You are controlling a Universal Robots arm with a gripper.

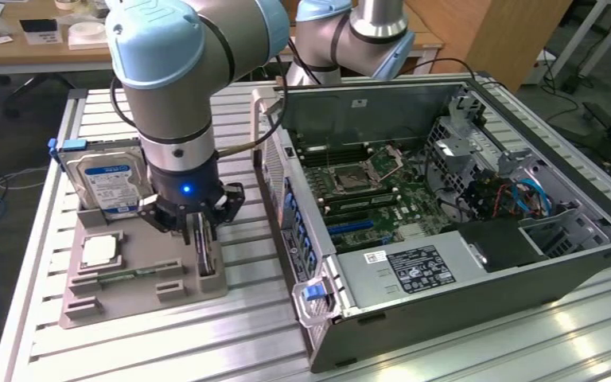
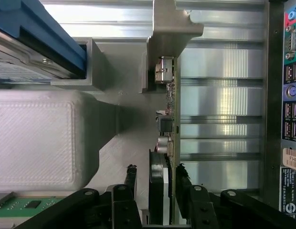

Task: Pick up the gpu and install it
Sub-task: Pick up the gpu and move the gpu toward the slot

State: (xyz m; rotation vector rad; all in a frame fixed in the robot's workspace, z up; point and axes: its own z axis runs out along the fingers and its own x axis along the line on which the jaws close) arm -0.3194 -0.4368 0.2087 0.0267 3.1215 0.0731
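Grey holder point(image 1: 125, 302) on the slatted surface point(image 1: 252, 342), sitting at nine o'clock from the open case point(image 1: 476, 310) in the exterior view. The gpu point(image 1: 209, 259) stands on edge in a slot along the holder's three o'clock side. The arm point(image 1: 178, 119) hangs straight above it, with the gripper point(image 1: 201, 239) down over the card. In the wrist view the fingers point(image 2: 131, 176) are spread, one on each side of the gpu point(image 2: 157, 191). A sliver of gap shows on the cooler side, so there's no clamp on it. A hard drive point(image 1: 109, 179) stands upright at the holder's eleven o'clock corner.
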